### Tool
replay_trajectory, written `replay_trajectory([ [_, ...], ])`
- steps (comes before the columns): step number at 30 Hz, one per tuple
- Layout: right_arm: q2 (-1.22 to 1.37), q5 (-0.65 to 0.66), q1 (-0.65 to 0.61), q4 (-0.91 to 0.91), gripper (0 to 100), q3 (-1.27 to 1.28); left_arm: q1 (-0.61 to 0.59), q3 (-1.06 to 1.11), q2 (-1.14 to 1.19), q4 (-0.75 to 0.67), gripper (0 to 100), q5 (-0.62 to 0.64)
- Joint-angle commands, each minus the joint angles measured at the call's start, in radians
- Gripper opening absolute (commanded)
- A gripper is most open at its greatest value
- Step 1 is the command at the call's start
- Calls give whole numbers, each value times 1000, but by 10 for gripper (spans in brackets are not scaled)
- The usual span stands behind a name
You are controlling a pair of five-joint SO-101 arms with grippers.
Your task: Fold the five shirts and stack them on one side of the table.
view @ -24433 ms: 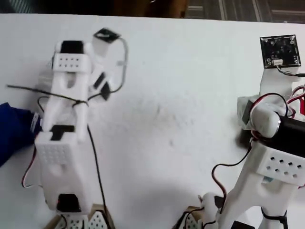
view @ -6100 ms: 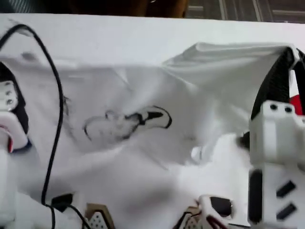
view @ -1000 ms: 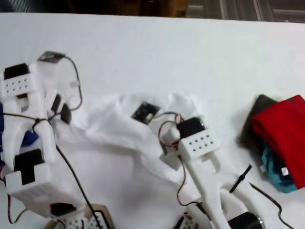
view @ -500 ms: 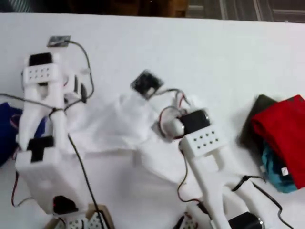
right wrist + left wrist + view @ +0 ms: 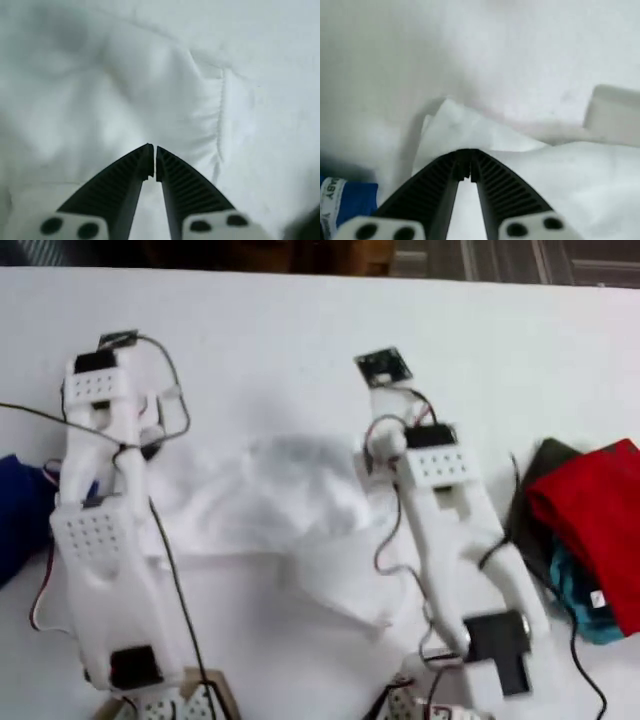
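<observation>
From above, the white shirt (image 5: 270, 495) lies crumpled on the bench (image 5: 300, 340) between the left arm (image 5: 100, 530) and the right arm (image 5: 440, 500). A red shirt (image 5: 590, 510) tops a pile at the right edge.

At the left wrist, the left gripper (image 5: 466, 175) has its fingers pinched together on a fold of the white shirt.

At the right wrist, the right gripper (image 5: 152, 162) has its fingers closed on bunched white cloth.

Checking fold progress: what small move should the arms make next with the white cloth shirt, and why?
Probably open both grippers. The left gripper and right gripper each look shut on the white cloth shirt, which lies doubled over on the white table, so releasing would set that fold.
</observation>
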Motion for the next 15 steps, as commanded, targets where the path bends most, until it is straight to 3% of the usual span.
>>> replay_trajectory([
  [1,140,-8,12,56,17,-201,-12,-159,61,32,28,9],
  [15,748,-9,16,397,17,-957,-44,-593,350,193,28,9],
])
